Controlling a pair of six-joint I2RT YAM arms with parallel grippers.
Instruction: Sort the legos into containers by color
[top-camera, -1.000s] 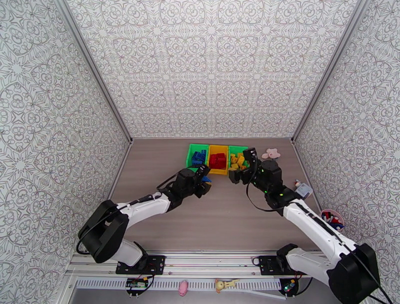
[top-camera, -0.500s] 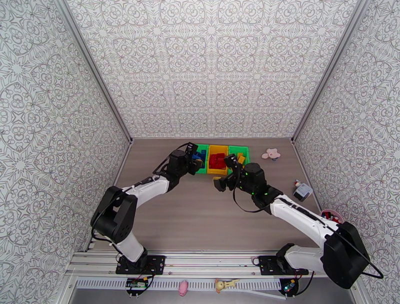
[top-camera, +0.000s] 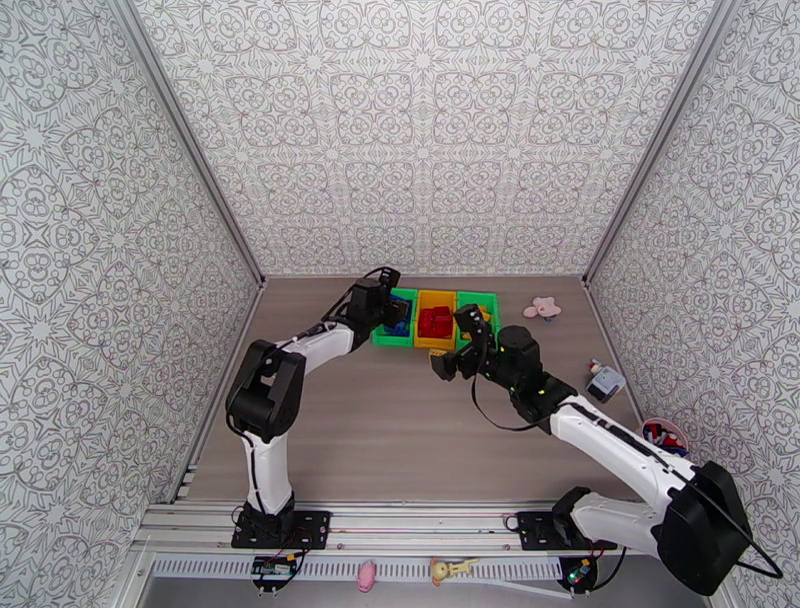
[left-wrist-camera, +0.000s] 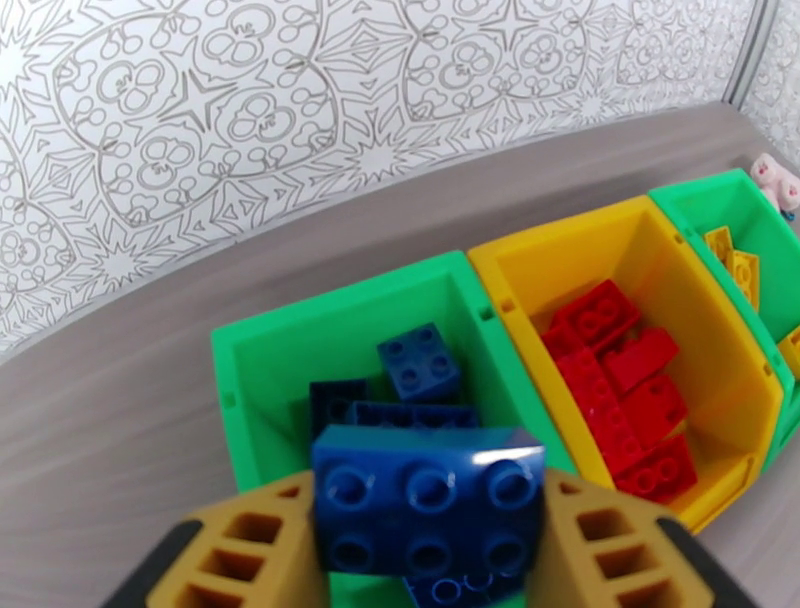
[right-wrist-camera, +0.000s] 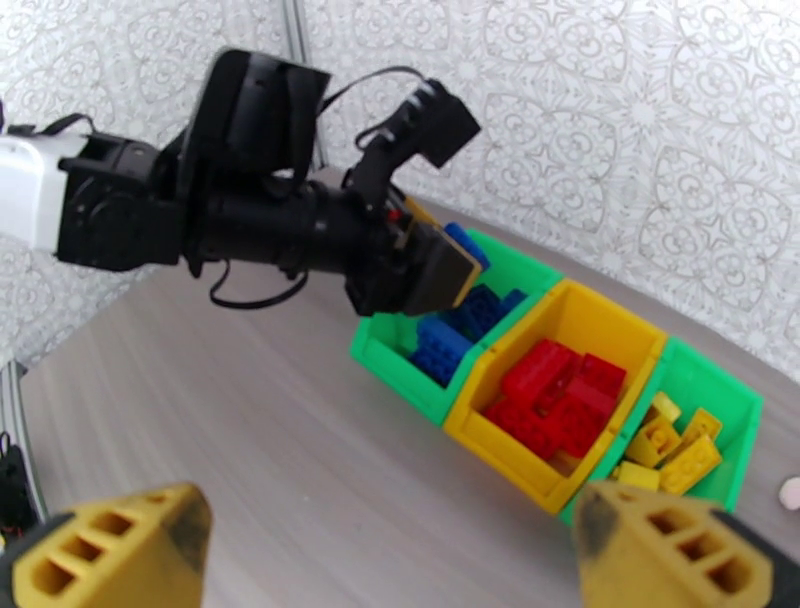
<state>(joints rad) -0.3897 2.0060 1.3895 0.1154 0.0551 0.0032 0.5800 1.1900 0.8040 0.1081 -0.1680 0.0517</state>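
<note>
The left gripper clamps a blue lego above the left green bin — blue bricks inside — while the right gripper hangs spread wide, empty, near the containers.

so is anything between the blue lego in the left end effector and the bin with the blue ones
Nothing visible. The left end effector holds the blue lego over the open left green bin, above the blue legos already inside.

A brick is sitting between the fingers of the left gripper, above the left bin; the middle bin and right bin are lying to the gripper's right.
</note>
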